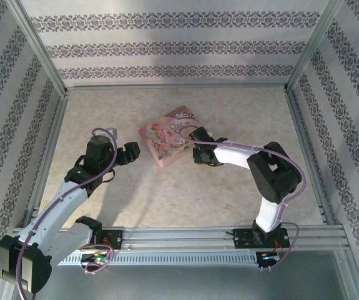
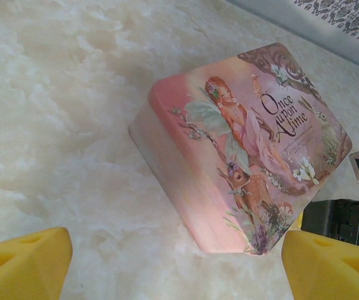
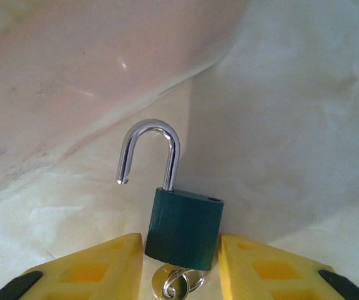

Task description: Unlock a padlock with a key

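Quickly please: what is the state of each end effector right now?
Left end effector: open, holding nothing.
Right end effector: straddles the green padlock; whether it grips it cannot be told.

A flat pink tin (image 2: 248,156) lies near the middle of the tabletop (image 2: 73,125). Its illustrated lid carries the title "Once upon A time" in dark, curly lettering, beside a painted red-haired fairy and a fawn. Just under the title run a few lines of much smaller print, too fine to read.
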`<act>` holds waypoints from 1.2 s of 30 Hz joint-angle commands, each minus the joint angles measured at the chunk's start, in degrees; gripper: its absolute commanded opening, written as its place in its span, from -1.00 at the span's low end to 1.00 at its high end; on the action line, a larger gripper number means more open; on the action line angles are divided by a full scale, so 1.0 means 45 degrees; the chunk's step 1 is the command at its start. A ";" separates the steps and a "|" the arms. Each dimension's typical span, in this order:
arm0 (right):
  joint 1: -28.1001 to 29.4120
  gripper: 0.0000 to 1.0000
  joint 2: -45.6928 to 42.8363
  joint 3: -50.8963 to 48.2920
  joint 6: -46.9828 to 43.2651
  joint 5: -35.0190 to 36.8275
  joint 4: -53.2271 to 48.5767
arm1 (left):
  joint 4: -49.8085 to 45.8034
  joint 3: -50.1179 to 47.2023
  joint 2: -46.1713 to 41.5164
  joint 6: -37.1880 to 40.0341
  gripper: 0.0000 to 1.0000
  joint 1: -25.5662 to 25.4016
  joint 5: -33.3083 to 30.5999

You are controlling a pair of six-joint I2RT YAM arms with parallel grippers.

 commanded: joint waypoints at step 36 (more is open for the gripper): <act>0.4021 -0.47 -0.4516 -0.4413 0.2329 0.0743 -0.1656 | 0.0059 -0.0225 -0.0085 -0.0315 0.77 0.0322 -0.0204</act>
